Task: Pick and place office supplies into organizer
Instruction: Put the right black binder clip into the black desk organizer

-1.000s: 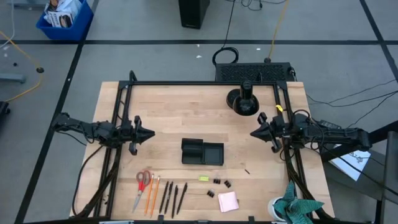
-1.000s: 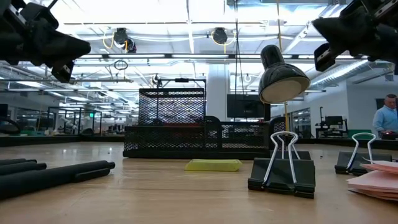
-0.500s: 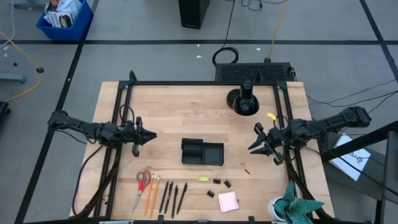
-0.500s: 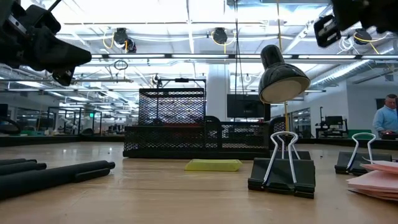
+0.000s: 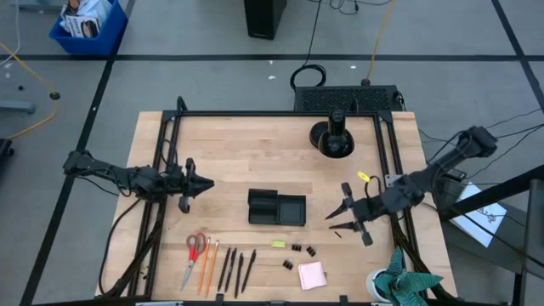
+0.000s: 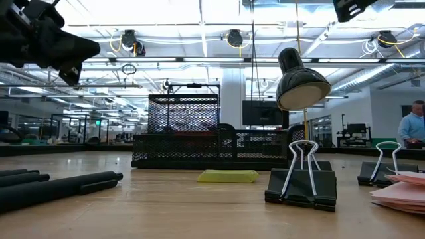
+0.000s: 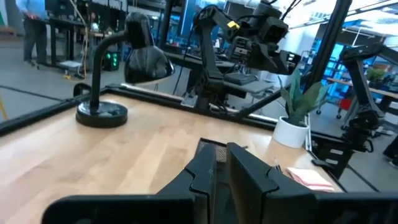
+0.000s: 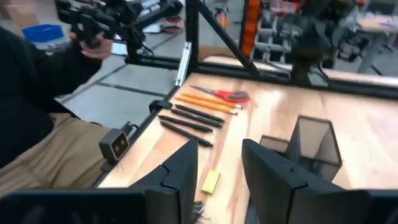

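Note:
The black mesh organizer (image 5: 276,208) stands mid-table. Along the near edge lie the red-handled scissors (image 5: 196,246), orange pencils (image 5: 209,262), dark pens (image 5: 237,268), a yellow piece (image 5: 278,244), small dark clips (image 5: 297,248) and a pink sticky-note pad (image 5: 311,274). My right gripper (image 5: 333,219) hovers open just right of the organizer (image 8: 311,146), above the table, with nothing between its fingers (image 8: 186,163). My left gripper (image 5: 206,183) waits left of the organizer, level, shut but for a narrow slit (image 7: 221,163), and holds nothing.
A black desk lamp on a round base (image 5: 331,138) stands at the far side. A potted teal plant (image 5: 404,280) sits at the near right corner. Black frame rails (image 5: 166,170) run along both table sides. Bare wood lies between the organizer and the supplies.
My right gripper has swung from the right rail toward the table's middle and near edge, ending beside the organizer. It rose out of the top of the low view, and its fingers have opened. My left gripper has kept its place.

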You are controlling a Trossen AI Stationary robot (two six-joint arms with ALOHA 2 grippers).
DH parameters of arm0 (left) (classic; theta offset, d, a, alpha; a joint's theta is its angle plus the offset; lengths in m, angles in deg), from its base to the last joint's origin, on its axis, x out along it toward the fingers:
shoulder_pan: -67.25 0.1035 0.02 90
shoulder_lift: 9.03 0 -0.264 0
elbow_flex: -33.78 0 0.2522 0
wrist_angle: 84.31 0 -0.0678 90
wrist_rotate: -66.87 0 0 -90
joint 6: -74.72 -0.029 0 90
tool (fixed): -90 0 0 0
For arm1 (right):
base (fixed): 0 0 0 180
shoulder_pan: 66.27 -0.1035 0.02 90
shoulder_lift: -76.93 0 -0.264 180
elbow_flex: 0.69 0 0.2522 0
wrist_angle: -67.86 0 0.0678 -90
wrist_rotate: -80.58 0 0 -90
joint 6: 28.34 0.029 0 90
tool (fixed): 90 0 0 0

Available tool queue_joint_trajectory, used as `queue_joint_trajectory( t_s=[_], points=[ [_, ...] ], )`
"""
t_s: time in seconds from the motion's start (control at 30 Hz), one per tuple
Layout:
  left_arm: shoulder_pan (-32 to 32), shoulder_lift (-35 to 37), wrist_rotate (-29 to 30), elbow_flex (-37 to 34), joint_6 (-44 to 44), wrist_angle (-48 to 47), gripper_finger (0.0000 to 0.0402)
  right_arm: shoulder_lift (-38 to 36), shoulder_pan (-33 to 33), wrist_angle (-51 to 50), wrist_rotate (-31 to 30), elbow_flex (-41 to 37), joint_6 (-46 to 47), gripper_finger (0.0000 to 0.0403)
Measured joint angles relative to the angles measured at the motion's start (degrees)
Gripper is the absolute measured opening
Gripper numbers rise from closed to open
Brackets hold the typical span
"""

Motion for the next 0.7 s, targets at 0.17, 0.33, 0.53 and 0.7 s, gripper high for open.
queue_joint_trajectory(
  t_s=[0.17,0.33,0.53,0.7],
  points=[
    [0.0,-0.89,-1.09,0.0,-0.1,-0.33,0.0045,5.16,-1.76,-0.06,-3.27,0.02,9.15,0.0131],
    [0.0,-2.72,-1.15,0.0,1.66,-1.3,0.0044,10.38,-3.91,-0.07,-2.89,0.04,20.55,0.0151],
    [0.0,-5.47,-1.17,0.0,2.53,-1.58,0.0045,15.84,-6.73,-1.54,-2.6,2.04,31.07,0.0181],
    [-0.01,-6.06,-1.17,0.0,2.87,-0.6,0.0044,20.6,-7.37,-1.91,-0.93,5.52,35.15,0.0196]
  ],
)
